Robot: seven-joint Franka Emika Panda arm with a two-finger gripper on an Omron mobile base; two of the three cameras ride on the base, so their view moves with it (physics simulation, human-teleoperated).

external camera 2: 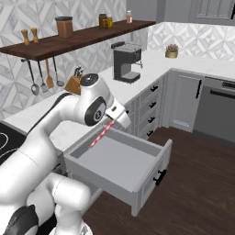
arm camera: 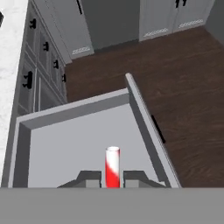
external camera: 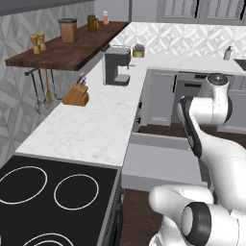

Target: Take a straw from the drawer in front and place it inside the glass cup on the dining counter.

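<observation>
The thin red-pink, white-striped straw (external camera 2: 101,136) is hanging slantwise above the open wide grey drawer (external camera 2: 137,181) with its light grey interior, its upper end pinched in the closed two-finger gripper (external camera 2: 113,121). In the hand view it is pointing toward 12 o'clock. To carry it well, the arm should be lifting clear of the drawer's walls before swinging away, holding the grip firm.

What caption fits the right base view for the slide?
Tool shut on the striped straw, held above the open grey drawer.
</observation>
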